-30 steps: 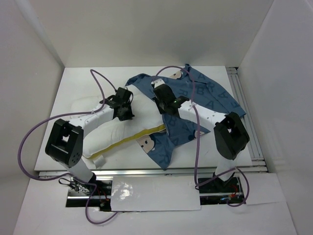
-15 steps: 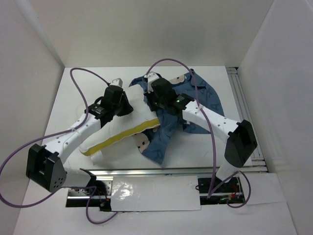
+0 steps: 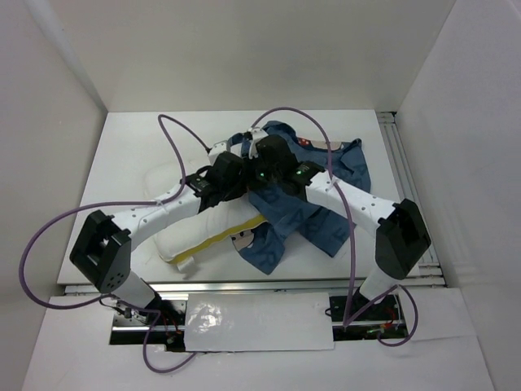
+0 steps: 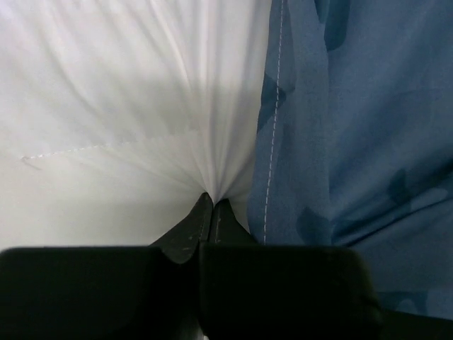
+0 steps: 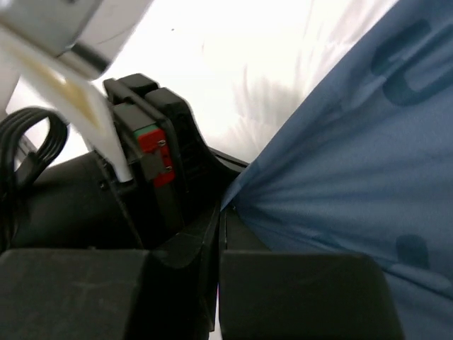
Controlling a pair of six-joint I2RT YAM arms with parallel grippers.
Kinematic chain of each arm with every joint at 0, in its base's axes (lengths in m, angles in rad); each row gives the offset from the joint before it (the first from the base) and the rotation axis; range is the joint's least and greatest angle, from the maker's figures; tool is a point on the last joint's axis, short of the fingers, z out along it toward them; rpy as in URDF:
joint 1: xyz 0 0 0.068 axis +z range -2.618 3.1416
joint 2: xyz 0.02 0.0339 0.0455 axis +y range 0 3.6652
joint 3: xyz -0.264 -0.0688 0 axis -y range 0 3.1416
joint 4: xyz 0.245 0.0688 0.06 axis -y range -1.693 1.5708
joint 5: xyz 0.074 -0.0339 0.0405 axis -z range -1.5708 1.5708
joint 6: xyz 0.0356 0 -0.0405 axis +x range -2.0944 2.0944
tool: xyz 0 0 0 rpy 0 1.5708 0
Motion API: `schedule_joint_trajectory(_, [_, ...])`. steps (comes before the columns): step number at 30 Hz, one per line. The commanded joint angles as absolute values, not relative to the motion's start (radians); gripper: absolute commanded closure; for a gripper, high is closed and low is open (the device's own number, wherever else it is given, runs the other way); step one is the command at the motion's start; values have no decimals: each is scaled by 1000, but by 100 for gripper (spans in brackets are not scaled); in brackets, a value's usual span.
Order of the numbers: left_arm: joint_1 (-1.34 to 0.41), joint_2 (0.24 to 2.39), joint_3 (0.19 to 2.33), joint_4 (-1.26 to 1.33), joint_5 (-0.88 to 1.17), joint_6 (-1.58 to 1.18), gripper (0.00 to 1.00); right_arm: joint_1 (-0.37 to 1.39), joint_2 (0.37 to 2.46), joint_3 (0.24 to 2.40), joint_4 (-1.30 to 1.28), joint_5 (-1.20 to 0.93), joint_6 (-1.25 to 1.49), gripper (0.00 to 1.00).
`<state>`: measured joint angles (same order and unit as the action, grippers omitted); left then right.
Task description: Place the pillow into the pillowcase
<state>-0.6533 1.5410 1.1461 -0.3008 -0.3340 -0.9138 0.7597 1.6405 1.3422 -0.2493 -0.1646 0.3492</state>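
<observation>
The white pillow (image 3: 191, 232) with its pale yellow edge lies at mid-table, its far end hidden under both wrists. The blue printed pillowcase (image 3: 313, 216) is bunched over its right side, a mouse face showing at the front. My left gripper (image 3: 229, 167) is shut on a pinch of the pillow's white cover (image 4: 141, 106), right beside the pillowcase hem (image 4: 272, 142). My right gripper (image 3: 259, 163) is shut on the pillowcase edge (image 5: 340, 156), close against the left wrist (image 5: 152, 149). In the wrist views the left gripper (image 4: 211, 202) and right gripper (image 5: 223, 212) both show cloth gathered into pleats at their tips.
White enclosure walls stand on three sides. A metal rail (image 3: 407, 179) runs along the table's right edge. Purple cables (image 3: 175, 142) loop above the arms. The two wrists crowd together above the pillow's far end.
The left gripper moved right, toward the right gripper, with the pillow's cover. The pillowcase has been drawn left and bunched more over the pillow. The left arm's elbow swung back toward the table.
</observation>
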Motion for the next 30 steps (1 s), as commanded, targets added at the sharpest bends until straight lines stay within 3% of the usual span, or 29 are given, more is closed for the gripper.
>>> schedule_joint_trajectory(1, [-684,1534,1184,90,-383,-1012,100,796,1582,1290,-147,-333,514,100])
schedule_joint_trajectory(4, [-695,1525,1148,155,-371,-955,100,767,1592,1290,-221,-206,514,98])
schedule_joint_trajectory(5, [-695,1525,1147,155,-371,-933,100,741,1592,1290,-274,-177,505,81])
schedule_joint_trajectory(6, [-695,1525,1147,126,-351,-908,100,732,1592,1290,-300,-146,505,73])
schedule_joint_trajectory(8, [-695,1534,1189,36,-339,-836,60,720,1569,1270,-365,-25,488,56])
schedule_joint_trajectory(9, [-695,1545,1207,-19,-339,-818,46,701,1556,1247,-385,10,488,42])
schedule_joint_trajectory(11, [-704,1545,1230,-151,-330,-748,34,680,1496,1226,-419,89,479,33])
schedule_joint_trajectory(14, [-704,1505,1217,-285,-311,-698,32,626,1396,1171,-460,153,479,11])
schedule_joint_trajectory(16, [-713,1441,1191,-307,-299,-648,31,589,1349,1137,-489,166,468,5])
schedule_joint_trajectory(18, [-722,1390,1131,-307,-256,-493,31,571,1286,1114,-521,175,453,5])
schedule_joint_trajectory(20, [-744,1329,1045,-298,-156,-249,9,561,1238,1079,-555,175,431,5])
schedule_joint_trajectory(21, [-761,1312,1010,-298,-173,-198,2,561,1224,1066,-596,175,431,5])
schedule_joint_trajectory(23, [-796,1275,935,-240,-254,-129,1,551,1198,1020,-632,166,431,5])
schedule_joint_trajectory(27, [-807,1246,821,-146,-218,-58,1,541,1090,927,-675,65,443,5])
schedule_joint_trajectory(30, [-807,1339,821,-133,-221,-58,1,541,1033,856,-657,-13,443,5])
